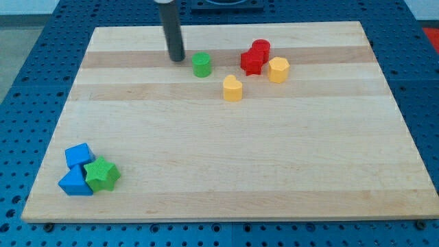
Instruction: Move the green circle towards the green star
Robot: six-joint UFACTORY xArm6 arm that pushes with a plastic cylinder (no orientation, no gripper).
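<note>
**Tip left of green circle, star far off at lower left**

No jaws on this rig, just a dark rod, so nothing to report as apart or together. My tip point(177, 58) sits on the desk point(226, 171) in the upper-middle of the frame, just beside the green circle point(201, 65), on its left and slightly higher. Can't tell if they touch; a thin gap seems to show.

Green circle: upright, upper-middle of the frame, alone, near but apart from the other blocks on its right.

Green star point(102, 174): lower left of the frame, close to the desk's left corner, well apart from the circle. It touches two blue blocks: a blue cube point(79, 155) just above-left of it and a blue triangle point(75, 183) on its left. The three form a tight cluster.

Upper right of centre:
- red star point(251, 62) and red cylinder point(261, 49), touching, cylinder behind and a bit to the right
- yellow hexagon point(278, 70) just right of the red star, very close or touching, can't tell
- yellow heart point(232, 88) below-left of the reds, apart from them, and down-right of the green circle

Rod comes in from the top edge, nearly vertical. Desk is light wood, on a blue perforated base point(27, 82).
</note>
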